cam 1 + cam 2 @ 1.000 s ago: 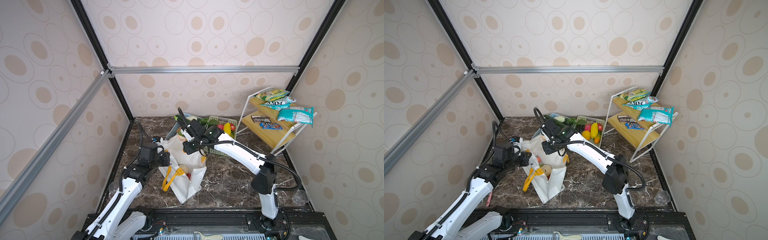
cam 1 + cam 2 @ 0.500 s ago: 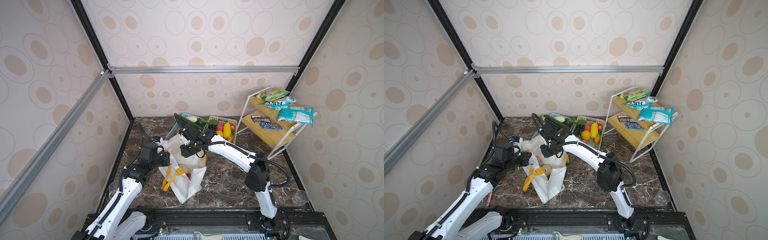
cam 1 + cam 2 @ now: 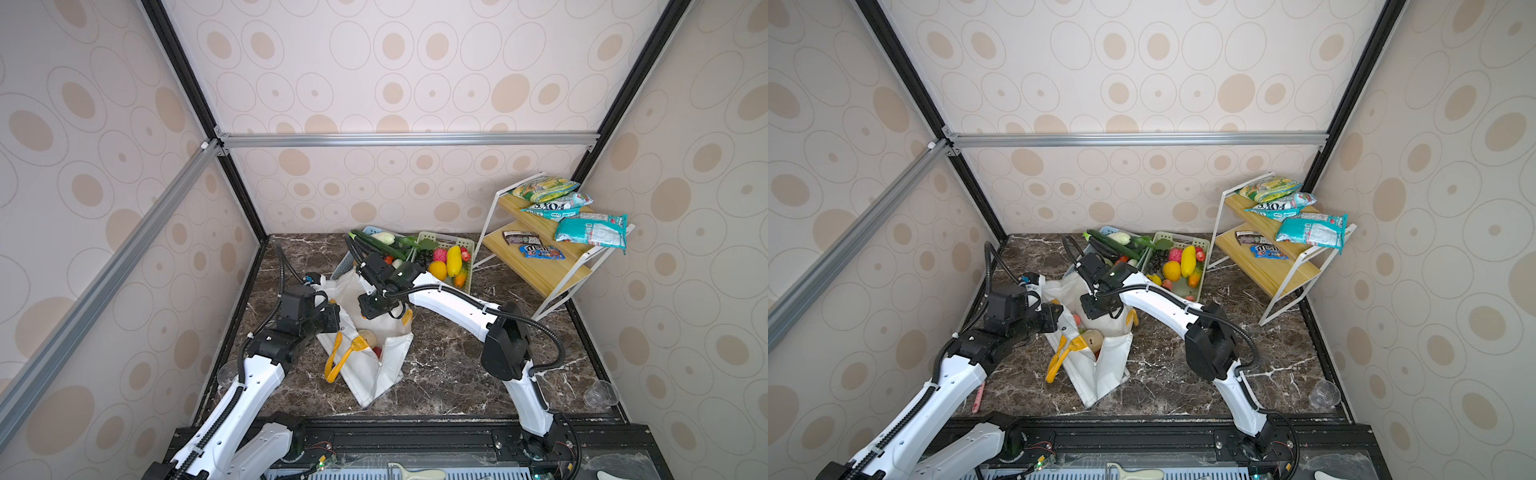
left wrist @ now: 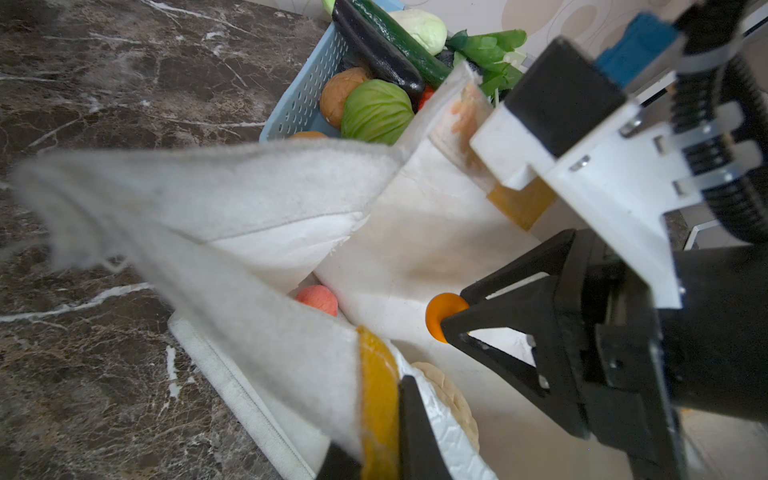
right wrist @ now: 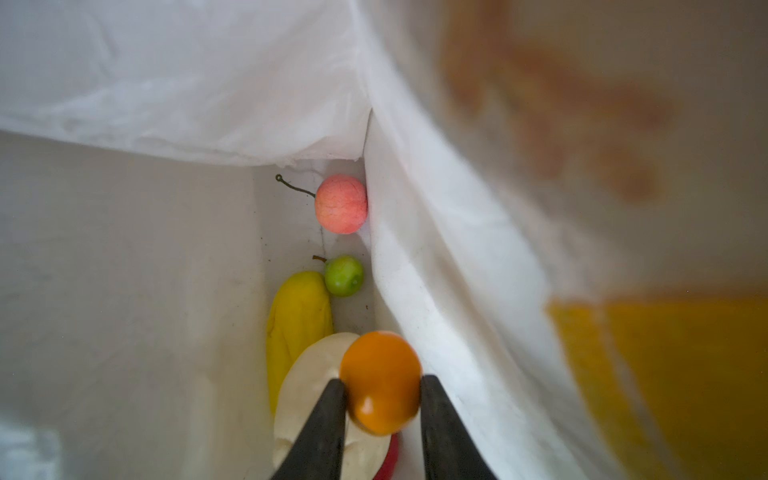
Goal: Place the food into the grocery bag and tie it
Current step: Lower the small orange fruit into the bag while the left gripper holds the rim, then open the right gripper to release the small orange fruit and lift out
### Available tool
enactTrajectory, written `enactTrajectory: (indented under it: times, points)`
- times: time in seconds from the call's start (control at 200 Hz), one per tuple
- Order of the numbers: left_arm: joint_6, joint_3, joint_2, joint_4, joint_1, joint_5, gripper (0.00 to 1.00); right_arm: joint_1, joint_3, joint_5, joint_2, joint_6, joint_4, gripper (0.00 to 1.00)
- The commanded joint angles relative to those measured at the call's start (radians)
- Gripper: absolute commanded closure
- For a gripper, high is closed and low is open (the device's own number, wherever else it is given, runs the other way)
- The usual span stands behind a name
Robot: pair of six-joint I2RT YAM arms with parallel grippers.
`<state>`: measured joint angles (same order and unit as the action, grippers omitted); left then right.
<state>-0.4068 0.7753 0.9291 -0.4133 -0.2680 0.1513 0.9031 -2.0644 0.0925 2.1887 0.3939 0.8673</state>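
- Reading the packets on the shelf [image 3: 536, 270] gave "FOX'S" on a teal-and-white packet [image 3: 555, 205] and "m&m's" on a blue packet [image 3: 540, 251]; both lay well away from either gripper.
- Tan print on the grocery bag [image 5: 457, 270] beside the right gripper [image 5: 382, 384] was too blurred to read.
- The right gripper was down inside the bag, its fingertips pressed against both sides of a small orange fruit [image 5: 380, 370].
- Just beyond its tips lay a pale rounded piece [image 5: 307, 382] and a yellow fruit [image 5: 297, 316], then a green fruit [image 5: 343, 275], with a pink fruit [image 5: 340, 203] farthest.
- The left gripper [image 4: 374, 449] was clamped together on the bag's rim at a yellow-orange tab [image 4: 374, 399].
- The bag stood on the desk [image 3: 436, 374].
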Motion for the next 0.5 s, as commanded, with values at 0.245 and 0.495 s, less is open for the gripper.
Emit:
enactTrajectory:
  times: [0.245,0.495]
  points:
    - [-0.004,0.030,-0.019,0.004,0.009,-0.014,1.00,0.006,-0.004,-0.032,-0.028,-0.001,0.016,0.54]
    - [-0.004,0.032,-0.016,0.005,0.009,-0.013,1.00,0.004,0.009,-0.036,-0.110,-0.009,0.023,0.52]
